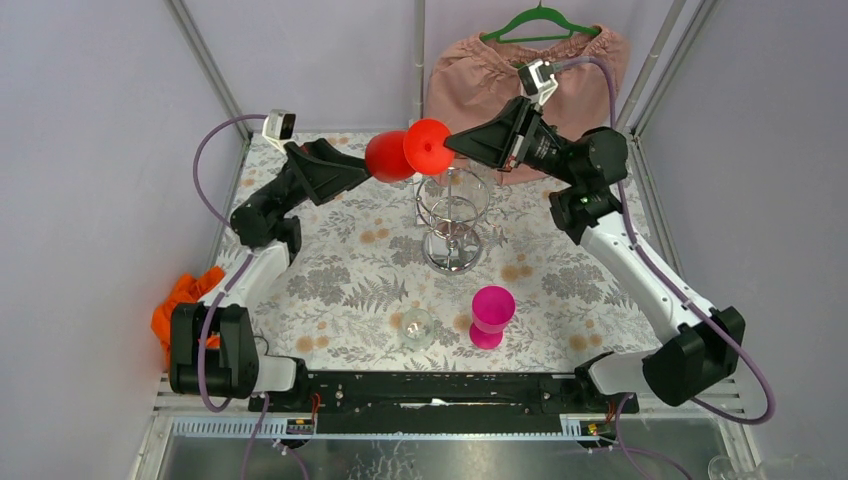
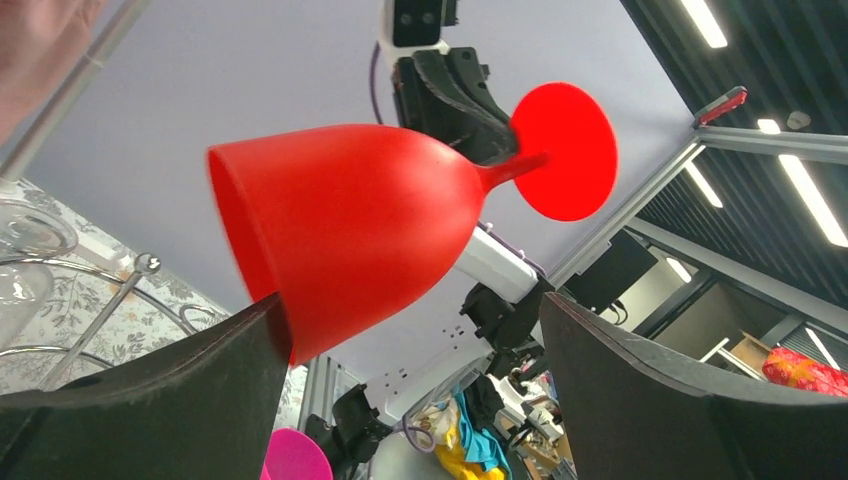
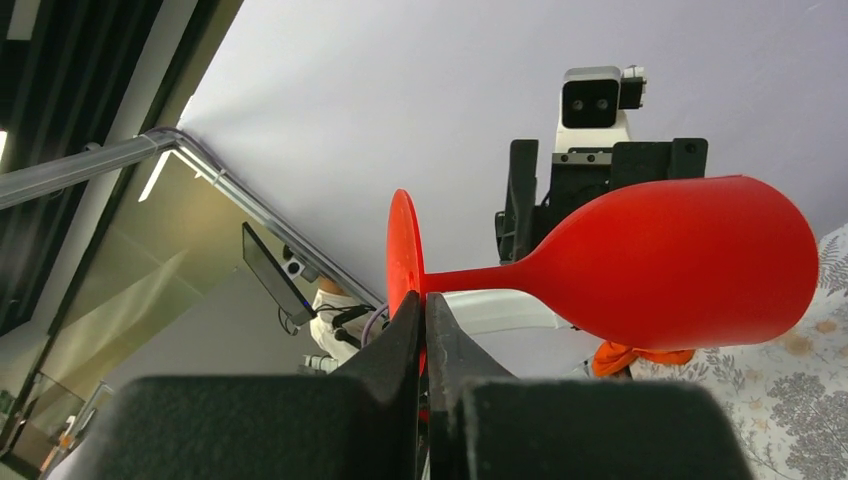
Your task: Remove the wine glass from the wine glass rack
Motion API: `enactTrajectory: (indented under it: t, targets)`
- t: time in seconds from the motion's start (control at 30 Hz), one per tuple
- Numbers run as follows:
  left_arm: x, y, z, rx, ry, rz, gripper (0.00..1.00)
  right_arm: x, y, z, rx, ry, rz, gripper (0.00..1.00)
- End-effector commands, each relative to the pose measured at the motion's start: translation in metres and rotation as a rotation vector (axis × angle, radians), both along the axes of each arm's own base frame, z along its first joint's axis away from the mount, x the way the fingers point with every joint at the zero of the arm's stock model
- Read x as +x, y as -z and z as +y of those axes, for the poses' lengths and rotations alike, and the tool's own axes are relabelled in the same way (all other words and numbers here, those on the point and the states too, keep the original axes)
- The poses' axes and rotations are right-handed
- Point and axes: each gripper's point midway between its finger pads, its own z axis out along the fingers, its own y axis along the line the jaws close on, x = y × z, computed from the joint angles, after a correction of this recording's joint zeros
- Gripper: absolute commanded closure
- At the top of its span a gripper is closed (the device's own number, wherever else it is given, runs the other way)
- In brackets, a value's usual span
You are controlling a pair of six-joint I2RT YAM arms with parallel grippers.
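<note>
1. Nearest the arm bases, a small clear glass [image 1: 415, 326] and an upright magenta plastic goblet [image 1: 492, 315] stand close together on the fern-print tablecloth [image 1: 330, 270].
2. Mid-table stands the shiny chrome wire rack [image 1: 454, 218], with a round base, a thin post and a ring on top.
3. Just above that ring, free of it, the smooth red plastic wine glass [image 1: 390, 157] lies sideways in the air, its bowl towards the left arm.
4. The right gripper [image 3: 424, 320] is pinched tight on the rim of the flat disc foot.
5. The left gripper [image 2: 415, 380] is spread wide, with the bowl beside one black finger; contact cannot be judged.
6. Farthest back, a crumpled pink garment [image 1: 470, 70] hangs on a green hanger [image 1: 540, 25].
</note>
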Motion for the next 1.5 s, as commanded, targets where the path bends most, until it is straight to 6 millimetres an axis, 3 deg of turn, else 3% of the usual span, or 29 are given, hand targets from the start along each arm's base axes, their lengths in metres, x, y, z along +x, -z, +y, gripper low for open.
enactTrajectory:
  t: [0.0,0.2,0.63,1.17,1.47]
  targets:
    - [-0.027,-0.013,-0.004,0.0,0.026,-0.125,0.01,-0.011,-0.021,0.001,0.099,-0.049,-0.077,1.0]
    - [-0.045,-0.021,-0.003,-0.006,0.031,-0.158,0.04,-0.017,-0.015,-0.003,0.201,-0.113,-0.082,1.0]
    - [-0.077,-0.036,0.0,-0.024,0.038,-0.216,0.49,-0.01,0.014,-0.002,0.265,-0.185,0.0,1.0]
    - [-0.088,-0.044,0.001,-0.029,0.045,-0.237,0.58,-0.002,0.034,0.017,0.24,-0.238,0.046,1.0]
    - [-0.093,-0.045,0.001,-0.025,0.049,-0.245,0.76,-0.002,0.037,0.021,0.249,-0.257,0.052,1.0]
